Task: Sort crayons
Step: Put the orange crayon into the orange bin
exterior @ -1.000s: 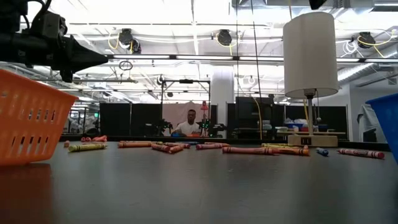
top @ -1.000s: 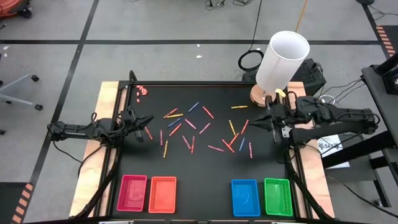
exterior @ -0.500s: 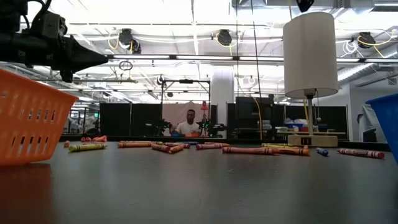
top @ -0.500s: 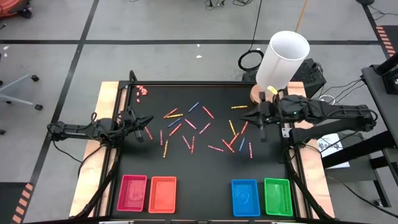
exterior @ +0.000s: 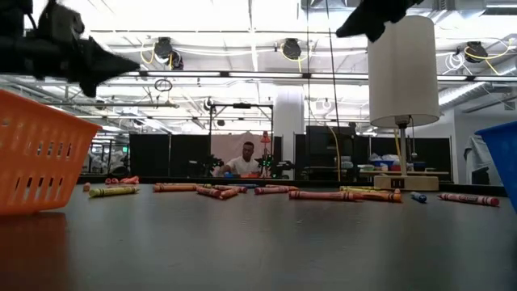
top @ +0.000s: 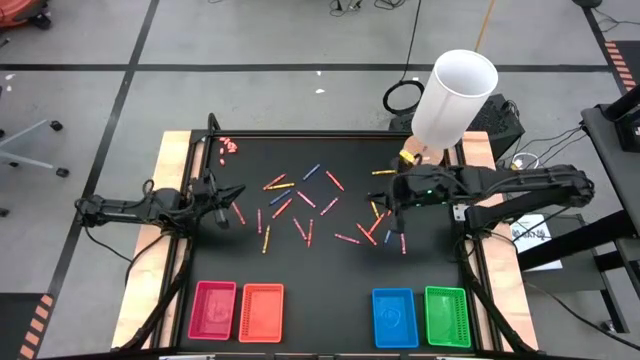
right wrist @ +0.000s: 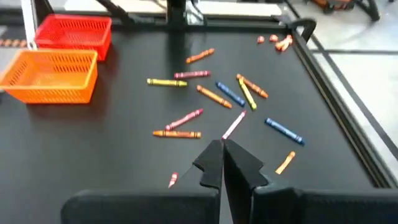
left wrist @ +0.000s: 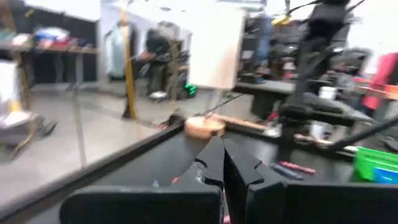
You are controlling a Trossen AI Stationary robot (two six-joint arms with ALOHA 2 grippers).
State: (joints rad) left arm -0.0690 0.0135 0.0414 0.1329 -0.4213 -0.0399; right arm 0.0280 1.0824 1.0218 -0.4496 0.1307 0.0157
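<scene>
Many crayons (top: 300, 205) in red, pink, orange, blue and yellow lie flat and scattered over the middle of the black table top; they also show in the right wrist view (right wrist: 214, 93) and the low view (exterior: 323, 195). My left gripper (top: 233, 193) is shut and empty, above the table's left part, just left of the crayons. My right gripper (top: 388, 198) is shut and empty, held above the right-hand group of crayons; its shut fingers (right wrist: 222, 146) point toward the table's left. Both grippers hang well above the table in the low view.
Four trays stand along the near edge: pink-red (top: 213, 310), orange (top: 261, 312), blue (top: 394, 317), green (top: 447, 316). A tall white cylinder on a wooden foot (top: 455, 95) stands at the far right corner. Small pink-red bits (top: 229, 146) lie at the far left.
My right gripper has gone toward the table's left edge, from beside the right edge to above the right-hand crayons, staying shut. The crayons have not moved.
</scene>
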